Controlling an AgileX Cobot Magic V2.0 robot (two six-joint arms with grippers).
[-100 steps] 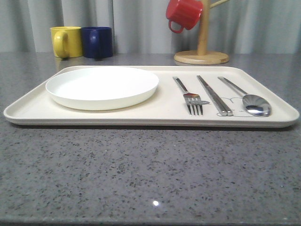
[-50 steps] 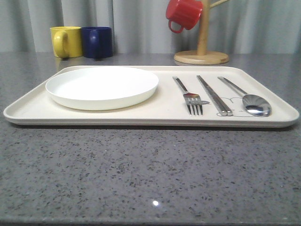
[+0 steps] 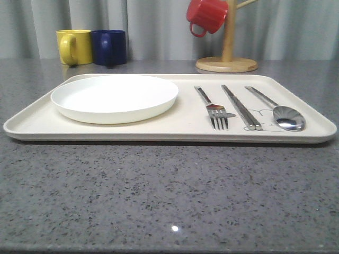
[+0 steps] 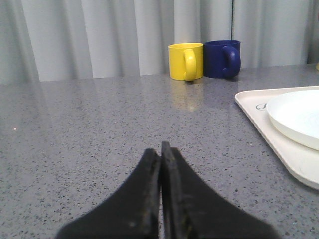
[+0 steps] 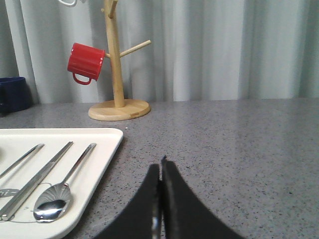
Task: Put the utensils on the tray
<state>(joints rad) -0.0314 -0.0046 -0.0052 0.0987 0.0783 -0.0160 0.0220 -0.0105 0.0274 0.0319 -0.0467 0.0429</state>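
the cream tray (image 3: 185, 124) lies flat on the grey speckled table (image 3: 169, 201), its long side facing the front camera. on the tray's left half sits the round white plate (image 3: 115, 97), shallow and empty. on the right half three utensils lie side by side, apart from one another and roughly parallel: the fork (image 3: 213, 108) nearest the plate with its tines toward the camera, then the pair of chopsticks (image 3: 241, 107) lying together, then the spoon (image 3: 278, 109) with its oval bowl toward the camera, nearest the tray's right edge. a faint grey drawing shows on the tray under the chopstick tips and the spoon bowl.

behind the tray, at the back left of the table, a yellow mug (image 3: 74, 46) and a blue mug (image 3: 109, 47) stand just beside each other. at the back right stands a wooden mug stand (image 3: 228, 53) on a round base, with a red mug (image 3: 207, 16) hanging from one of its pegs. pale curtains close off the background.

the left gripper (image 4: 160, 149) hovers low over bare table to the left of the tray, its two black fingers pressed together with nothing between them. the right gripper (image 5: 160, 167) hangs over bare table to the right of the tray, its fingers likewise closed together and holding nothing; the spoon and chopsticks lie on the tray beside it.
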